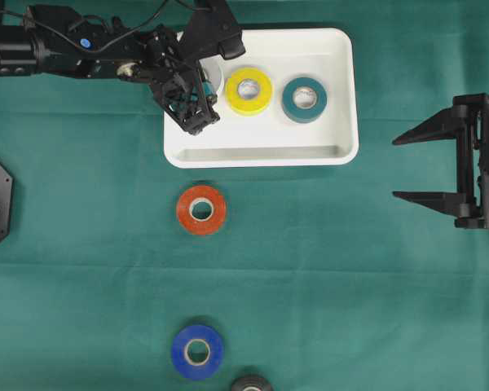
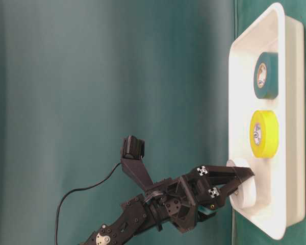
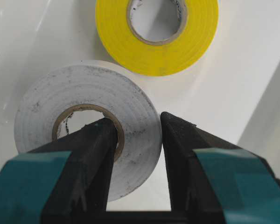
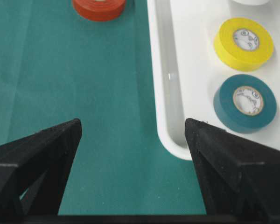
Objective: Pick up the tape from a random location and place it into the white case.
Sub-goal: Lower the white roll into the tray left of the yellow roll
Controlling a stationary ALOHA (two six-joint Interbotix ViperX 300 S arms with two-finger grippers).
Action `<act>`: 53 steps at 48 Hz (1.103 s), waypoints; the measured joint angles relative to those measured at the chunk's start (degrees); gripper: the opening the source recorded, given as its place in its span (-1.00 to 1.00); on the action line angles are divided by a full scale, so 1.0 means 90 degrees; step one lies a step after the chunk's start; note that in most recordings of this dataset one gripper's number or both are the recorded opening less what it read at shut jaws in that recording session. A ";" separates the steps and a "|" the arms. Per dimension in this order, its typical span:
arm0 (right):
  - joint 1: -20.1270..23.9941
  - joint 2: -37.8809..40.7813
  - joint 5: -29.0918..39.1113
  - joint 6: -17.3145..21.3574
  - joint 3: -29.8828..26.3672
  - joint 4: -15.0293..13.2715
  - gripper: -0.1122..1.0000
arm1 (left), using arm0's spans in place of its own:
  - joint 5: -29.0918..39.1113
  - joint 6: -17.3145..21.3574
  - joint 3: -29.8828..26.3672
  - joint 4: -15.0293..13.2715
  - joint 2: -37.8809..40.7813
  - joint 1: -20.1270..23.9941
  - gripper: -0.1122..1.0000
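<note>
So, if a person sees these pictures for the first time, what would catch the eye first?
Probably the left gripper, shut on a white tape roll inside the white case, one finger in the roll's hole. Beside it in the case lie a yellow roll and a teal roll. On the green cloth wait an orange roll and a blue roll.

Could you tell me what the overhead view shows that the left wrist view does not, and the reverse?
Only the overhead view shows the orange roll, the blue roll and a dark roll on the green cloth, the teal roll in the white case, and the open right gripper. Only the left wrist view shows the left gripper clamping the white roll: one finger inside its core, the other outside its wall. Both show the yellow roll, the white case and the left gripper.
</note>
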 measured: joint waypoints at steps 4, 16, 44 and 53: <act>0.0000 0.0000 0.0010 0.0000 0.0000 0.0010 0.75 | -0.0010 0.0000 0.0000 0.0000 0.0010 -0.0020 -0.35; 0.0000 0.0000 0.0000 0.0000 0.0000 0.0000 0.75 | -0.0010 0.0010 0.0000 -0.0010 0.0010 -0.0107 -0.34; 0.0000 0.0010 -0.0010 0.0000 0.0000 0.0000 0.75 | -0.0020 0.0137 -0.0010 -0.0010 0.0010 -0.0127 0.72; 0.0000 0.0010 -0.0010 0.0000 0.0000 0.0000 0.75 | 0.0000 0.0156 0.0000 -0.0010 0.0010 -0.0127 0.72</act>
